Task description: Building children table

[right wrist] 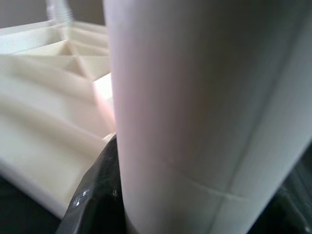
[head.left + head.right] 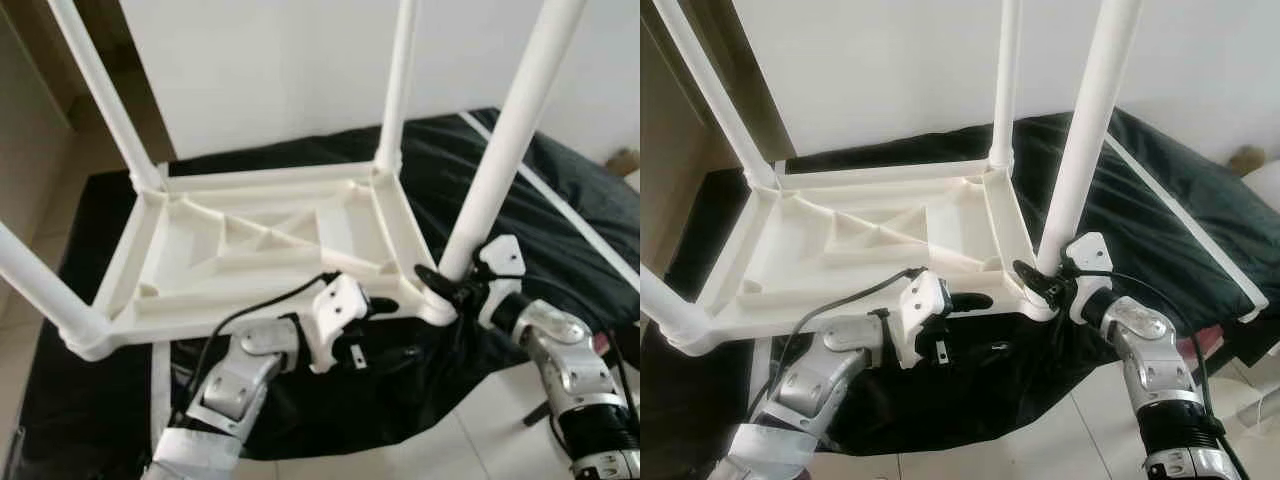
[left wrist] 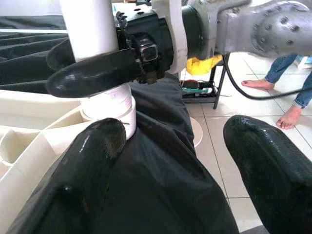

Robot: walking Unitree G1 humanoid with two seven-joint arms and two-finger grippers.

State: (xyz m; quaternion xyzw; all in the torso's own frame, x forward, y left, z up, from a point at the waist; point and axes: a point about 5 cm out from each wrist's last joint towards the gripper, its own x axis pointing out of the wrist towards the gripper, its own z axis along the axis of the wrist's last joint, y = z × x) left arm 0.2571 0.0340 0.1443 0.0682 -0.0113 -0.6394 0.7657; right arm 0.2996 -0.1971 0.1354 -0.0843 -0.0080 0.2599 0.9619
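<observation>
Right, the white plastic table lies upside down on a black sheet spread over a raised work table, its ribbed underside facing up and four white legs standing up from the corners. The right gripper is clamped around the near right leg just above the socket where that leg enters the table corner; one black finger curls across the front of the leg and the other sits behind it, both pressed against the tube. From the right wrist, that leg stands immediately ahead of the fingers, with the ribbed frame just beyond it to one side. The left gripper sits just beside the same corner, about level with the right gripper, reaching over the black sheet along the table's near edge. Its fingers are spread wide with nothing between them but sheet and floor; one finger lies close to the base of the leg, though whether it touches the plastic I cannot tell. Beyond the left gripper's fingers, a person's bare feet stand on the tiles, near a black stand. The far right leg, far left leg and near left leg stand well apart from both grippers.
</observation>
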